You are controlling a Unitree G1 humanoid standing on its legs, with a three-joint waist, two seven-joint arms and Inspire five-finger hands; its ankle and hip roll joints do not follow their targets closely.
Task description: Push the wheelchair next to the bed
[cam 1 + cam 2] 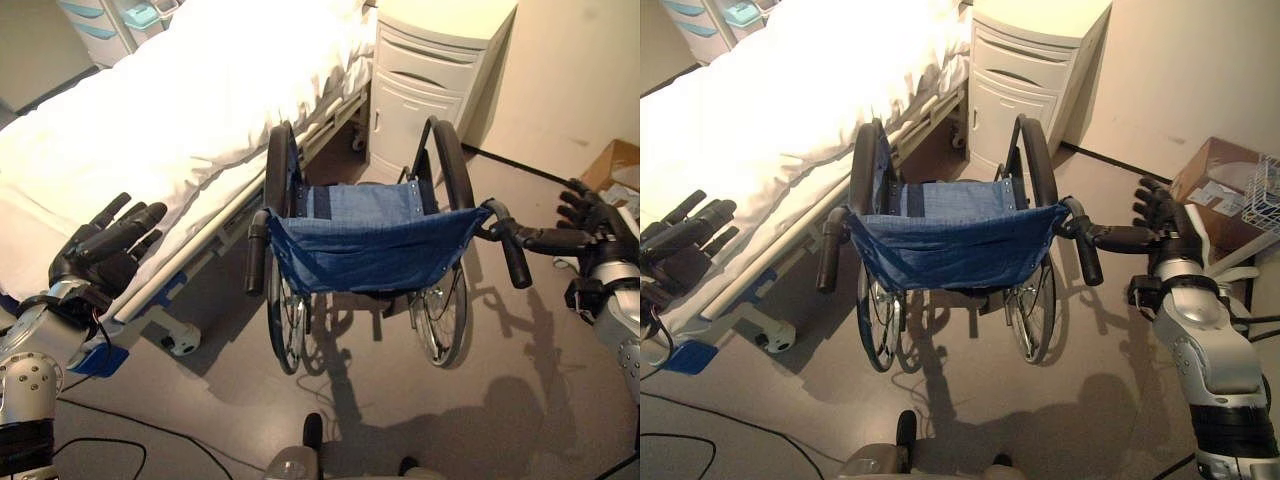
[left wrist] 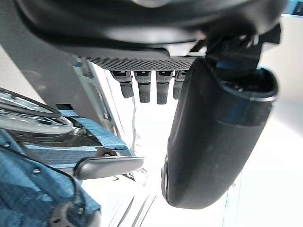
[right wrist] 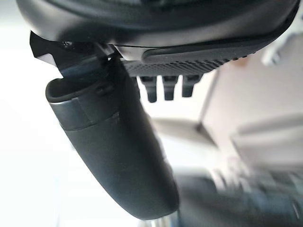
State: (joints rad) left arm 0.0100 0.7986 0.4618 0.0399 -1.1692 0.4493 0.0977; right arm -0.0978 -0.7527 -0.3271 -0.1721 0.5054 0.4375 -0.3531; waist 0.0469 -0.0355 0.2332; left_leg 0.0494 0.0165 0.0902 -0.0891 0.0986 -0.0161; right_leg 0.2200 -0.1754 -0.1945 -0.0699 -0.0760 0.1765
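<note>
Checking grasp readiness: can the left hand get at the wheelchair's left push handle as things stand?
Probably yes. The left hand is open, out to the side by the bed, apart from the left push handle. The bed's side rail lies between them, but the way over it looks free.

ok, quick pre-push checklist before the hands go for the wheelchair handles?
1. Left hand on the left push handle: not ok, it hangs open over the bed edge, apart from the handle.
2. Right hand on the right push handle: not ok, open, thumb reaching toward it, no grasp.
3. Wheelchair beside the bed: ok, alongside, its back toward the robot.
4. Path ahead: not ok, the bedside cabinet stands straight in front.
5. Brakes off: cannot tell.
</note>
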